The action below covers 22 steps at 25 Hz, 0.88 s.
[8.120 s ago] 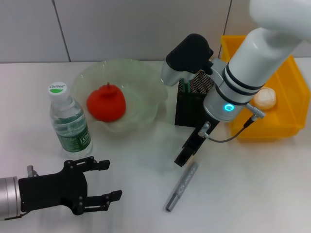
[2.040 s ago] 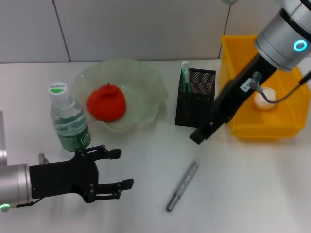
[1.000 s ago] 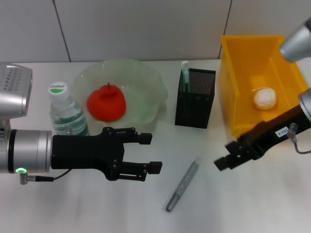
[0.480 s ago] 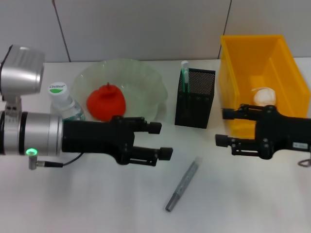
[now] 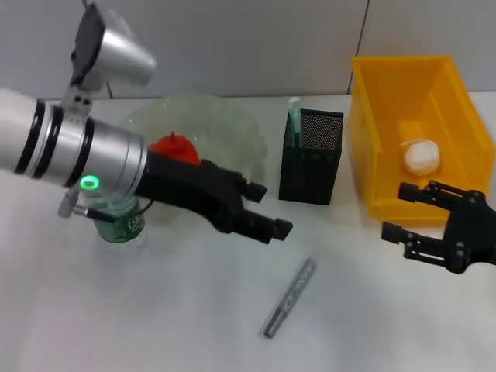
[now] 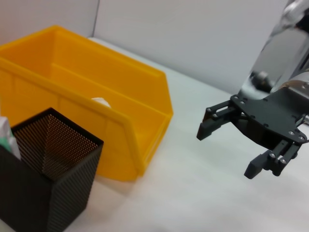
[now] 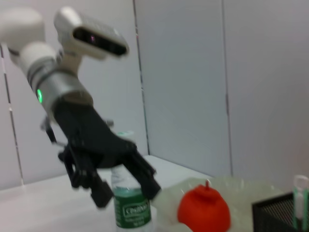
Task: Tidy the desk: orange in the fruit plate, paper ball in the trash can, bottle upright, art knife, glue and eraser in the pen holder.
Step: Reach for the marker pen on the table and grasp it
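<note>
The orange [image 5: 172, 145] lies in the fruit plate [image 5: 232, 118], partly hidden by my left arm. The bottle [image 5: 122, 228] stands upright behind that arm. The paper ball [image 5: 422, 155] lies in the trash can [image 5: 380, 116]. The glue [image 5: 294, 113] stands in the pen holder [image 5: 311, 157]. The grey art knife [image 5: 291, 297] lies on the table in front of the holder. My left gripper [image 5: 266, 209] is open and empty, above the table just left of the knife. My right gripper [image 5: 395, 211] is open and empty in front of the trash can. The eraser is out of view.
The left wrist view shows the trash can [image 6: 72, 63], the pen holder [image 6: 48, 150] and the right gripper [image 6: 231, 147]. The right wrist view shows the left gripper [image 7: 125, 191], the bottle [image 7: 130, 210], the orange [image 7: 203, 212] and a grey wall behind.
My left arm has swung up and forward, its gripper now pointing down to the right near the knife. My right gripper has drawn back toward the table's right front.
</note>
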Each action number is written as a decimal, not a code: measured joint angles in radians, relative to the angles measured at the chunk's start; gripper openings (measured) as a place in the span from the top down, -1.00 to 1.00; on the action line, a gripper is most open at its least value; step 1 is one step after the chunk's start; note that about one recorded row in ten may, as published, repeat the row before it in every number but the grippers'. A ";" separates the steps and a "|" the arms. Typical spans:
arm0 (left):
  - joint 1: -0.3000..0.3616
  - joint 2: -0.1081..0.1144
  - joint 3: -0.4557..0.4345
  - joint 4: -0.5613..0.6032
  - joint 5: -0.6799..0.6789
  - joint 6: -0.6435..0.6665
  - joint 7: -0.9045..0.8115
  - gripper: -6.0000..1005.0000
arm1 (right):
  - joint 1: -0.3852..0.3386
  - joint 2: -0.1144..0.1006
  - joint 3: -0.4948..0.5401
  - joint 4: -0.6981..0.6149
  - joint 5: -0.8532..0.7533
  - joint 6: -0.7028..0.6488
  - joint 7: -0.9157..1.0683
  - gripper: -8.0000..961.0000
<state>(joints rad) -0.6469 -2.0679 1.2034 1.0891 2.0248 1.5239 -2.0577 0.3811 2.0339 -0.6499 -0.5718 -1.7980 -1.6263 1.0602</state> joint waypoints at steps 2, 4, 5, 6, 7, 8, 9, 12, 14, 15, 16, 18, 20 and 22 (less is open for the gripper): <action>-0.011 -0.001 0.044 0.116 0.050 0.009 -0.124 -0.60 | -0.009 -0.007 0.011 0.007 0.000 0.004 -0.010 -0.55; -0.014 -0.001 0.051 0.133 0.058 0.011 -0.147 -0.60 | -0.016 -0.012 0.031 0.011 -0.002 0.008 -0.022 -0.55; -0.027 -0.001 0.076 0.191 0.096 0.026 -0.230 -0.60 | -0.018 -0.015 0.036 0.011 -0.004 0.010 -0.025 -0.55; -0.036 -0.002 0.085 0.208 0.111 0.033 -0.262 -0.60 | -0.020 -0.019 0.038 0.011 -0.005 0.012 -0.027 -0.55; -0.045 -0.002 0.090 0.216 0.123 0.039 -0.286 -0.60 | -0.022 -0.024 0.038 0.012 -0.005 0.014 -0.028 -0.55; -0.056 -0.003 0.096 0.221 0.136 0.045 -0.317 -0.60 | -0.024 -0.029 0.037 0.013 -0.006 0.015 -0.028 -0.55; -0.073 -0.004 0.105 0.224 0.152 0.050 -0.362 -0.59 | -0.025 -0.033 0.035 0.013 -0.012 0.015 -0.028 -0.55; -0.101 -0.006 0.116 0.221 0.177 0.051 -0.429 -0.59 | -0.022 -0.042 0.034 0.007 -0.066 0.010 -0.010 -0.54; -0.113 -0.007 0.119 0.217 0.189 0.051 -0.460 -0.59 | -0.017 -0.050 0.036 0.004 -0.104 0.000 -0.002 -0.54; -0.113 -0.007 0.119 0.217 0.189 0.051 -0.460 -0.59 | -0.015 -0.054 0.035 0.005 -0.116 -0.009 -0.001 -0.54; -0.152 -0.011 0.134 0.191 0.210 0.049 -0.548 -0.59 | -0.015 -0.058 0.033 0.006 -0.120 -0.021 -0.001 -0.54; -0.180 -0.011 0.159 0.153 0.211 0.042 -0.591 -0.59 | -0.016 -0.064 0.031 0.006 -0.123 -0.048 -0.002 -0.54; -0.209 -0.011 0.188 0.112 0.211 0.032 -0.623 -0.59 | -0.019 -0.066 0.030 0.003 -0.123 -0.061 -0.005 -0.54; -0.226 -0.012 0.217 0.085 0.211 0.019 -0.644 -0.59 | -0.023 -0.066 0.031 0.002 -0.125 -0.063 -0.009 -0.54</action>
<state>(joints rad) -0.8727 -2.0795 1.4204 1.1737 2.2357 1.5427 -2.7017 0.3582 1.9681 -0.6194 -0.5702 -1.9231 -1.6892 1.0508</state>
